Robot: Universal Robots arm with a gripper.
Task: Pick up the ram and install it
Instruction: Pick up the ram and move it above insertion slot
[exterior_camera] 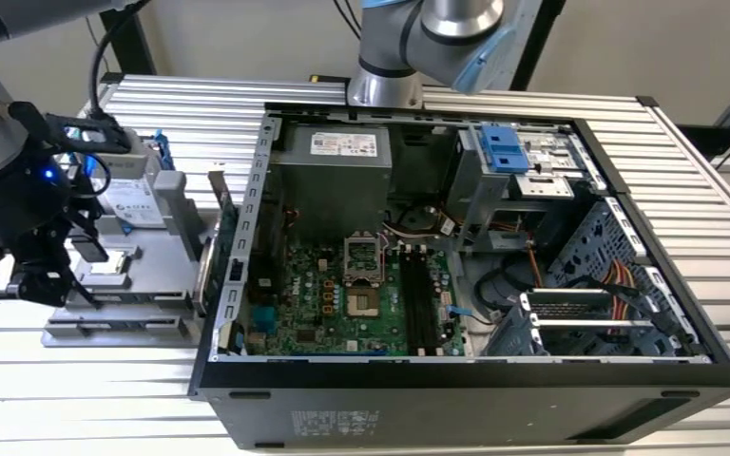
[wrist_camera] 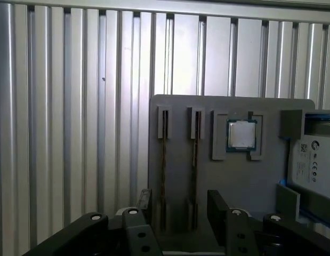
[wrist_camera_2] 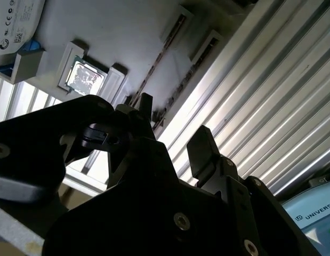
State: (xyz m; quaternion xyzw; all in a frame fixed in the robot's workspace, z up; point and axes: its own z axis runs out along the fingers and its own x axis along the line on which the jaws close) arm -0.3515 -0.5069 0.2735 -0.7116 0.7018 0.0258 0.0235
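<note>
Slatted table [exterior_camera: 492, 95] carries an open computer case [exterior_camera: 467, 380]; the grey holder [exterior_camera: 124, 328] is at its 9 o'clock in the exterior view. Claw [wrist_camera: 180, 201] is spread apart, empty, hovering over the holder. Ram [wrist_camera: 195, 165] stands edge-up in a holder slot, near the processor chip [wrist_camera: 241, 134].

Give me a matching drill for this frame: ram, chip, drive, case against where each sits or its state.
Things:
1 ram
2 chip
3 drive
4 case

Places or states:
A side open, board exposed
B flat in a square recess of the tray
C on edge in a tray slot
D flat at the tray's end, label up

Pairs: 1-C, 2-B, 3-D, 4-A
</note>
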